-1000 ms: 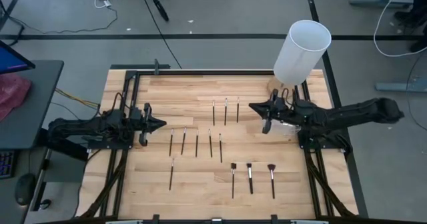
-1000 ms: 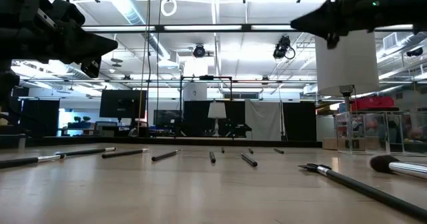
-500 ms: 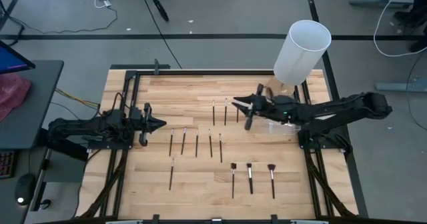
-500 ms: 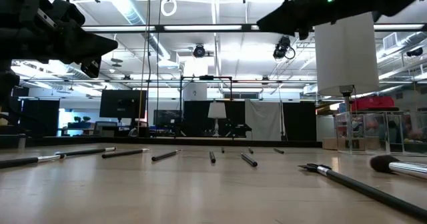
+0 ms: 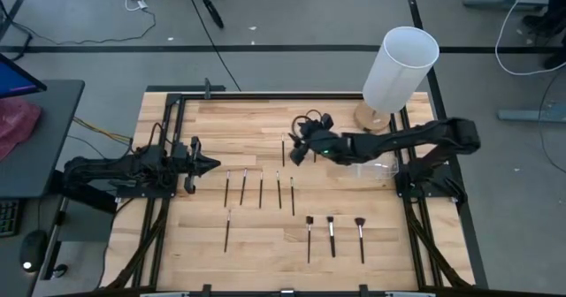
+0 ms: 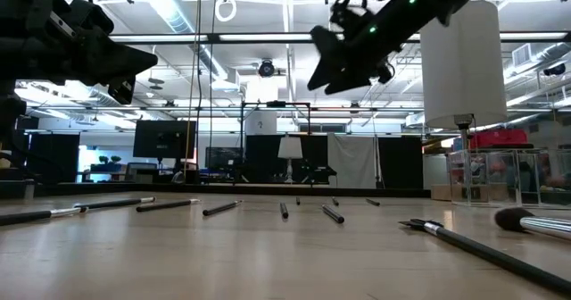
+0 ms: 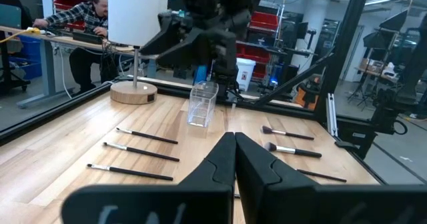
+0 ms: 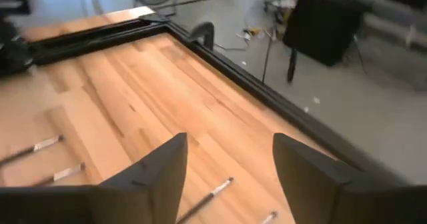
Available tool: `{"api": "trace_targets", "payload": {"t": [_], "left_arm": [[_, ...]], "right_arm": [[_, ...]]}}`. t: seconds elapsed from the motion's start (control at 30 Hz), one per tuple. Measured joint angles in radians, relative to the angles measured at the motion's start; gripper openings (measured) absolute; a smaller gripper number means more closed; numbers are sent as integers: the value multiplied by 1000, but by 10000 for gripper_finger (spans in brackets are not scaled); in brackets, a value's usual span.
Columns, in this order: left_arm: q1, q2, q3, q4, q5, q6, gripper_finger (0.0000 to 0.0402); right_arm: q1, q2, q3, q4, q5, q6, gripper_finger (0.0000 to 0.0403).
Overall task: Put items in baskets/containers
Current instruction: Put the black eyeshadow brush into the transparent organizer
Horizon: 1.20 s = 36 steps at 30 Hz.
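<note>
Thin dark brushes lie flat on the wooden table: three side by side (image 5: 299,147) toward the far side, a row of several (image 5: 261,191) in the middle, one alone (image 5: 227,229), and three with wider bristles (image 5: 331,235) nearer the front. The clear container (image 7: 202,104) (image 5: 376,168) stands on the table at the right, partly under my right arm. My right gripper (image 5: 296,148) hovers open above the three far brushes (image 8: 203,197), slanting down, with nothing between its fingers. My left gripper (image 5: 215,164) is shut and level at the table's left, clear of everything.
A tall white cylinder (image 5: 400,67) on a round wooden base (image 5: 370,117) stands at the far right corner. A black frame (image 5: 177,98) borders the table. One person works at a desk (image 7: 87,24) beyond the table.
My right gripper has reached from the table's right side toward its middle, arriving above the three far brushes. It has tipped from level to slanting down, and its fingers have opened. No brush has moved.
</note>
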Motion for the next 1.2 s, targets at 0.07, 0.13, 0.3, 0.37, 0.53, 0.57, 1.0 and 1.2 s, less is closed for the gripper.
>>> {"api": "trace_targets", "payload": {"t": [0.07,0.13,0.3,0.37,0.53,0.57,1.0,1.2], "left_arm": [[0,0,0,0,0,0,7],[0,0,0,0,0,0,7],[0,0,0,0,0,0,7],[0,0,0,0,0,0,7],[0,0,0,0,0,0,7],[0,0,0,0,0,0,7],[0,0,0,0,0,0,7],[0,0,0,0,0,0,7]], "right_arm": [[-7,48,14,7,11,76,246],[-15,94,19,9,21,140,255],[-36,175,20,2,23,278,265],[-40,203,20,0,25,318,266],[-42,271,21,1,40,389,260],[-42,286,21,-1,49,400,258],[-77,463,21,7,90,550,241],[-91,492,23,30,100,552,226]]}}
